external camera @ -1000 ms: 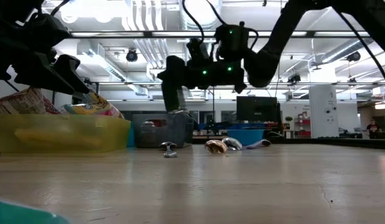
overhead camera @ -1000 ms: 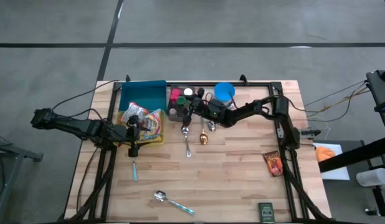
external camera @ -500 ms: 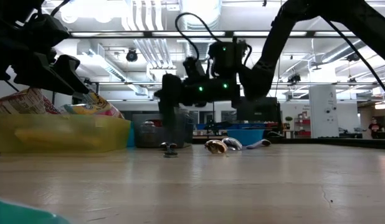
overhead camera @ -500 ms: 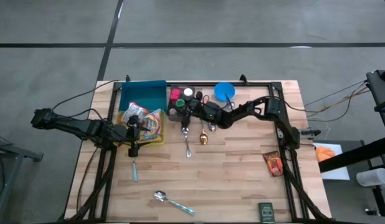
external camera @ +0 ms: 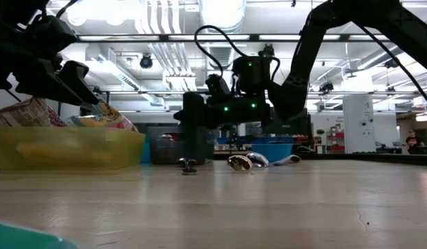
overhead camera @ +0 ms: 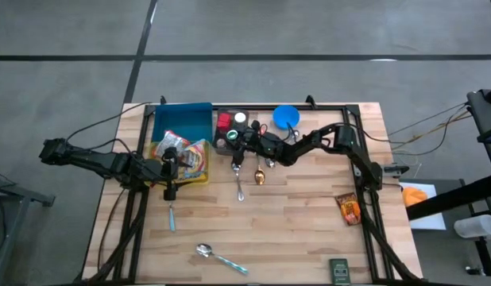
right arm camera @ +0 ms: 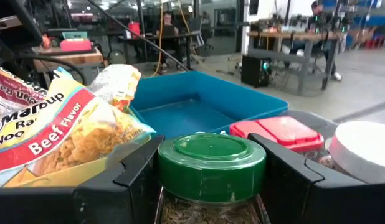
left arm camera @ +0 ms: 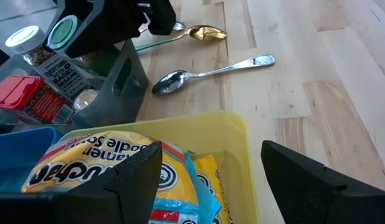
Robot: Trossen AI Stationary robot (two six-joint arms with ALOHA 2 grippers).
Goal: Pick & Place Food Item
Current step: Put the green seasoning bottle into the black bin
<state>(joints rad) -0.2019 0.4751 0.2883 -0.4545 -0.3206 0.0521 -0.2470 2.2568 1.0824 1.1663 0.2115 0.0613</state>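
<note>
High view: left gripper (overhead camera: 172, 168) parked over the yellow bin (overhead camera: 199, 179) of noodle packets (overhead camera: 190, 156), fingers spread wide, nothing held. Right gripper (overhead camera: 239, 140) reaching into the dark caddy (overhead camera: 224, 145) of spice jars, beside the blue bowl (overhead camera: 286, 117).

Low view: right gripper (external camera: 197, 131) lowered at the caddy; spoons (external camera: 242, 162) lying near on the table (external camera: 269, 200).

Left wrist view: spread fingers (left arm camera: 304, 171) above the bin; silver spoon (left arm camera: 208, 72) on wood beyond.

Right wrist view: fingers (right arm camera: 286, 168) set either side of the green-lidded jar (right arm camera: 211, 165), touching or barely apart, cannot tell which; red-lidded jar (right arm camera: 283, 132) and blue tray (right arm camera: 199, 102) behind.
</note>
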